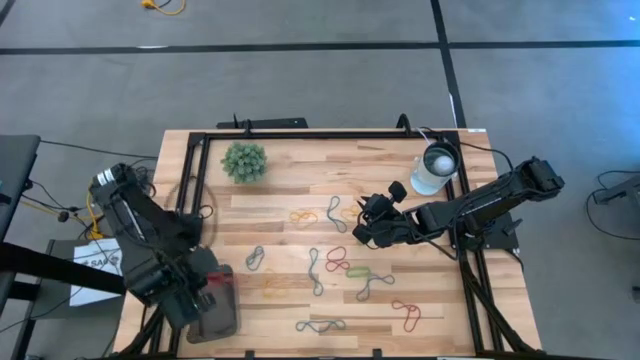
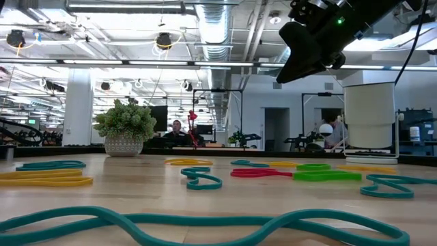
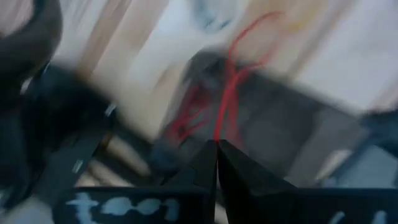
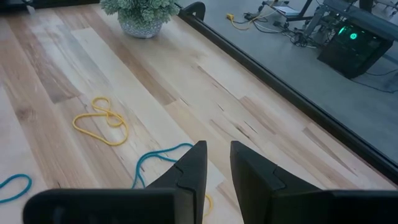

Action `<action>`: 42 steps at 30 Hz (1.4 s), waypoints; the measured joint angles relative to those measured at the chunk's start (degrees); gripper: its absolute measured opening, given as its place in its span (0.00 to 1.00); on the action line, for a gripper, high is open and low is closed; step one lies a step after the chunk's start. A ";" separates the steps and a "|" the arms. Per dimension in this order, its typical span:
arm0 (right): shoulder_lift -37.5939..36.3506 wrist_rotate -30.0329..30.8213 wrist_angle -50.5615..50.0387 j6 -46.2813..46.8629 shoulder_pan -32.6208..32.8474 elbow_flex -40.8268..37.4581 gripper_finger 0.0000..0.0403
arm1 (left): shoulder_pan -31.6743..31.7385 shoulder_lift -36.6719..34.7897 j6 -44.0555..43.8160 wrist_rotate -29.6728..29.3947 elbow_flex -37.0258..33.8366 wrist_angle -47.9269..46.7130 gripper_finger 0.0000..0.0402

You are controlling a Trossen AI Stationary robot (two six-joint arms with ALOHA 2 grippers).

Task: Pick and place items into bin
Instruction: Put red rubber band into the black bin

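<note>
Several rubber-band loops lie flat on the wooden table: yellow (image 1: 303,215), blue-grey (image 1: 333,210), red (image 1: 337,257), green (image 1: 358,270), another red (image 1: 407,315) and teal (image 1: 320,325). The dark grey bin (image 1: 218,312) rests on the table's near left corner. My left gripper (image 1: 207,287) hangs over the bin, shut on a red band (image 3: 231,87). My right gripper (image 1: 362,226) hovers above the table's middle right, its fingers (image 4: 193,163) a little apart with nothing between them. My left gripper pinches the red band by one end (image 3: 219,135) between its two fingertips, which point down from above. The band hangs slack below the fingers, over the bin (image 3: 292,130). The blurred view does not show whether its lower end touches the bin.
A fuzzy green plant ball (image 1: 244,161) stands at the far left, and a white round lamp-like object (image 1: 435,168) at the far right. A black metal frame (image 1: 300,133) runs along the table's far and side edges. Bare wood lies between the bin and the bands.
</note>
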 joint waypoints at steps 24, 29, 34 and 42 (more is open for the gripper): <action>0.00 0.00 0.20 0.03 -0.48 -0.02 0.16 | -0.80 -11.34 -5.11 -3.42 -32.27 22.96 0.00; 0.00 0.00 0.48 0.04 -0.50 -0.04 0.16 | 0.35 -11.18 -3.77 -7.22 -33.35 27.40 0.00; 0.00 0.01 0.48 0.04 -0.49 -0.04 0.16 | 1.69 -10.58 0.23 -5.72 -33.37 34.71 0.00; 0.00 0.00 0.58 0.04 -0.48 -0.04 0.16 | 3.65 -10.48 2.48 -7.34 -33.39 36.18 0.00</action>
